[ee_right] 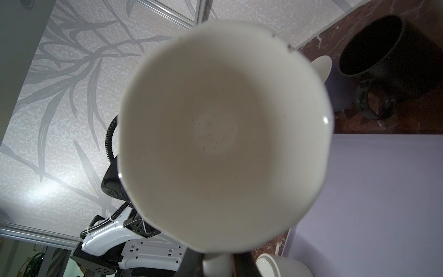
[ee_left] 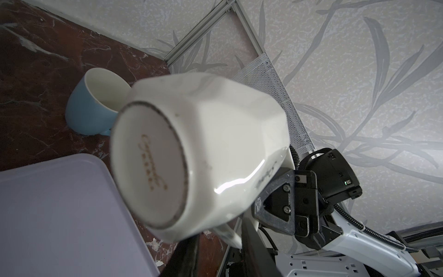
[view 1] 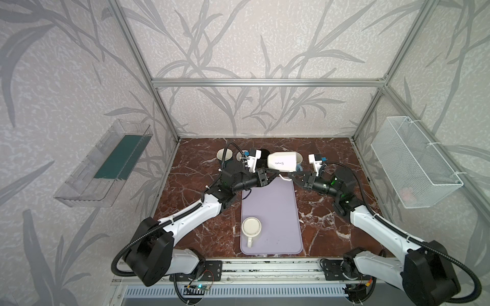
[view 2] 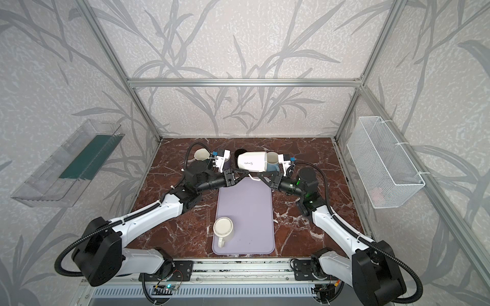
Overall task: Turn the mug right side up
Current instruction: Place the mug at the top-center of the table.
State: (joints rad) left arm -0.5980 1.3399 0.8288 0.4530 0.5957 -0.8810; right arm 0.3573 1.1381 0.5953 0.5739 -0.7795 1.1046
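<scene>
Mug (view 1: pixel 281 161) hangs sideways, its half-hidden handle (view 1: pixel 285 179) seemingly gripped by right hand (view 1: pixel 291 175).

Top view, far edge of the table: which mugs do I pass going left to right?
Upright dark ceramic mug with a cream inside, lavender ceramic mug, black ceramic mug, white faceted ceramic mug held on its side in the air, light blue ceramic mug.

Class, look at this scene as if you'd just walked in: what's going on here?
One of two robot arms holds a white mug in the air, on its side, above the far end of the lavender mat. The right gripper pinches its handle, which hangs underneath. A cream mug sits upside down on the mat, untouched.
</scene>
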